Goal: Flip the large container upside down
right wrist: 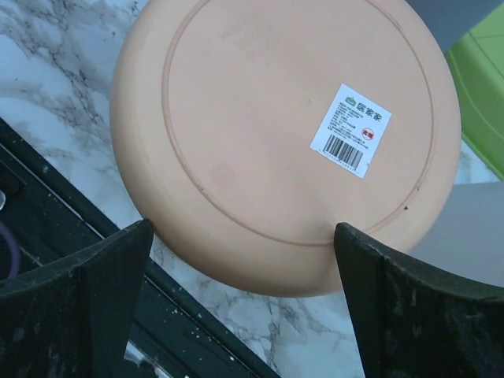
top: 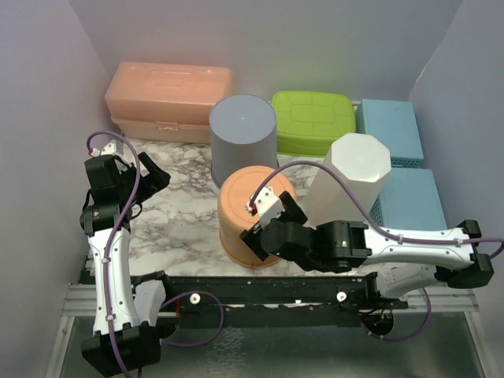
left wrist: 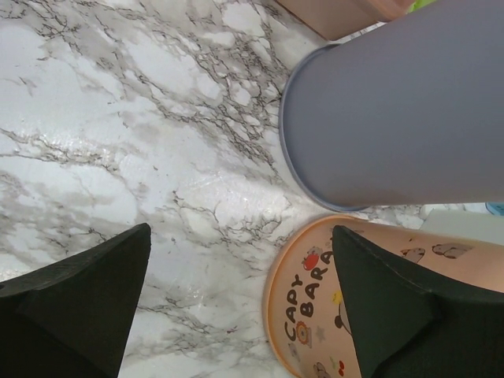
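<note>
Table [top: 181, 213]: white marble-pattern top with grey and black veining; surface glossy, showing a soft sheen in the left wrist view. Back wall [top: 268, 39] plain, pale lavender-white, standing behind the table's far edge; left wall [top: 39, 118] and right wall [top: 465, 79] the same colour, closing in the table's left and right edges. Black rail [top: 236, 287] runs along the near edge; ribbed aluminium frame [top: 75, 295] just below it at the near-left corner; dull grey sheet [top: 276, 354] beneath. Light even and diffuse; shadows faint.
</note>
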Tool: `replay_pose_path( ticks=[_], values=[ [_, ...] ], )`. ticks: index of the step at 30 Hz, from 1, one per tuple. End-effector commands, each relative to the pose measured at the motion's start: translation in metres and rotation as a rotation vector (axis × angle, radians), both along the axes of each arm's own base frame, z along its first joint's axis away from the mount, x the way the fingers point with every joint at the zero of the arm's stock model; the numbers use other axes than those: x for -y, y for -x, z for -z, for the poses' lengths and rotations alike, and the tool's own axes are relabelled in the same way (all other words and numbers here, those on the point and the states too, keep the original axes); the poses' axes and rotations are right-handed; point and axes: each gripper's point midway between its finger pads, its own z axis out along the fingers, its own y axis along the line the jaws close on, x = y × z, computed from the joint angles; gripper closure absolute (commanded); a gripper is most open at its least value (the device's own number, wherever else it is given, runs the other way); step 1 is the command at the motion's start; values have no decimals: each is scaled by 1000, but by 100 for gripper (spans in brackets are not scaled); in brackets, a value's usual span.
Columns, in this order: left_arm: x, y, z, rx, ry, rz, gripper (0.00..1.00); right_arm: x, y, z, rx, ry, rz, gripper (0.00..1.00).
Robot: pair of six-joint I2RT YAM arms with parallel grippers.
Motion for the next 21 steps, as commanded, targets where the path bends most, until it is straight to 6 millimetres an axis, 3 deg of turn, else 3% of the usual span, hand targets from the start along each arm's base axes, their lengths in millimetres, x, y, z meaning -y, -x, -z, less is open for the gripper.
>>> replay_pose_path(
  ticks=[1, 4, 6, 12, 15, 18, 21],
  values=[
    [-2, 0, -11, 32, -15, -3, 1, 23, 12, -8, -76, -76, -24, 0],
    [-5, -4, -13, 32, -15, -18, 1, 20, 11, -51, -34, -245, -52, 0],
    [-8, -7, -16, 38, -9, -48, 1, 30, -2, -74, 25, -306, 22, 0],
    [-9, -31, -49, 139, -39, -33, 1, 90, -87, -107, 31, -364, 336, 0],
    [2, -49, -66, 156, -91, -8, 1, 112, -112, -138, 105, -400, 395, 0],
    [24, -70, -83, 171, -176, 1, 1, 148, -145, -170, 144, -436, 499, 0],
    [19, -93, -107, 181, -261, -55, 1, 191, -167, -195, 219, -429, 613, 0]
  ],
)
